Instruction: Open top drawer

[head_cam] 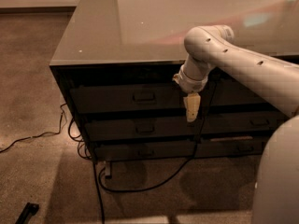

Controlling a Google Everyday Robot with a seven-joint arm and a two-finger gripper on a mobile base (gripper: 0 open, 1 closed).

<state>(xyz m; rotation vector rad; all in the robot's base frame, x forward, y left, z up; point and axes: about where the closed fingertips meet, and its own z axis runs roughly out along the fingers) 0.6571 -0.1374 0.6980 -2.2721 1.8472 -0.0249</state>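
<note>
The top drawer [117, 97] is a wide dark front under the countertop, closed flush, with a small rectangular pull handle [144, 96] at its centre. My gripper [191, 108] hangs pointing down from the white arm, in front of the drawer fronts and to the right of the handle. Its pale tip reaches down to the gap above the middle drawer. It touches nothing that I can see.
Two more dark drawers [140, 127] sit below, each with a small handle. The glossy countertop [140, 27] overhangs them. Black cables [154, 183] trail over the carpet in front and to the left. A small dark object [28, 212] lies at the lower left.
</note>
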